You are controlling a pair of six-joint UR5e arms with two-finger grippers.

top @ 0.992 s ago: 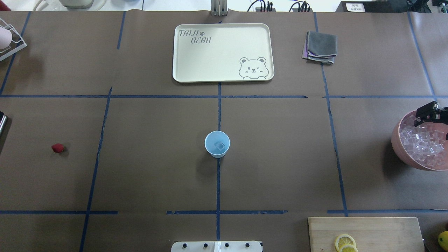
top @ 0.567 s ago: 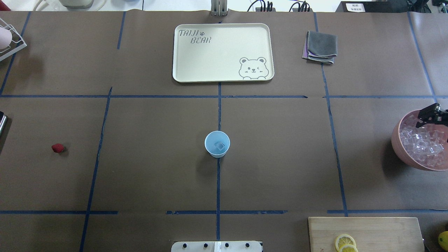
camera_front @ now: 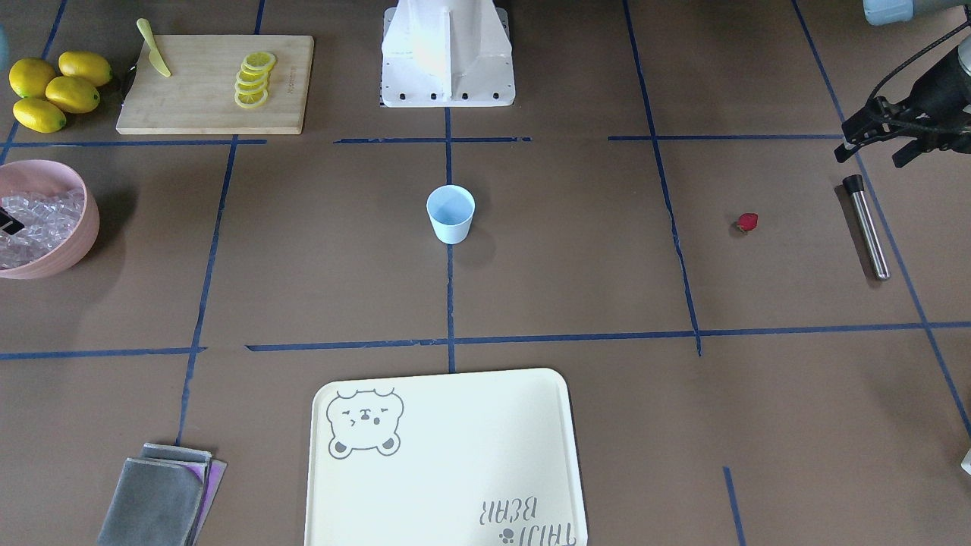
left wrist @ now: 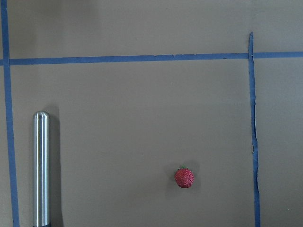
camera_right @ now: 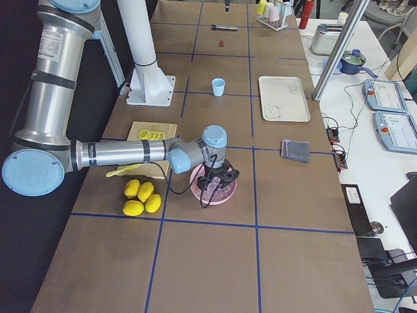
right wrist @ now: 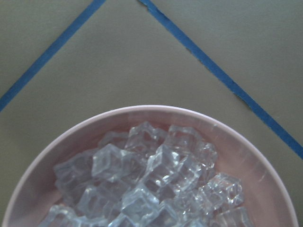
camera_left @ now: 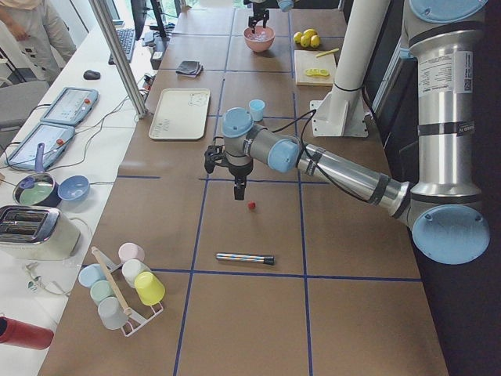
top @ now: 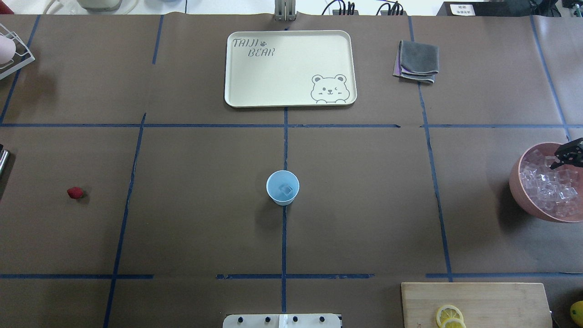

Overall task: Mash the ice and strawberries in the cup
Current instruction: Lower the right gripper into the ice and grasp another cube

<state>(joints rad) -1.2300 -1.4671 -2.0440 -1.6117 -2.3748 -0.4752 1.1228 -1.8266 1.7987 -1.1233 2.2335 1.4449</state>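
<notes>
Open and empty: the left tool (camera_front: 872,154) and the right tool (top: 562,157).
Right under the right tool lies the ice (right wrist: 156,175), heaped in a pink bowl (right wrist: 142,112). Near the left tool, lower down, a metal rod (left wrist: 41,165) lies on the tabletop (top: 364,205), the strawberry (left wrist: 184,178) apart from it. The cup (top: 282,199), one clear cube inside, stands well apart from both tools, between them.

The tabletop (top: 364,205) is covered in brown paper and divided by blue tape lines (top: 205,125). The cup (top: 282,187) is seen upright at centre, on a tape line. The strawberry (top: 75,192) lies well to its left, with a metal rod (camera_front: 865,226) beyond. A cream tray (top: 282,77), folded cloths (top: 416,61), a pink bowl (top: 519,191), a cutting board (top: 473,298) and lemons (camera_front: 53,87) are noted nearer the edges.
</notes>
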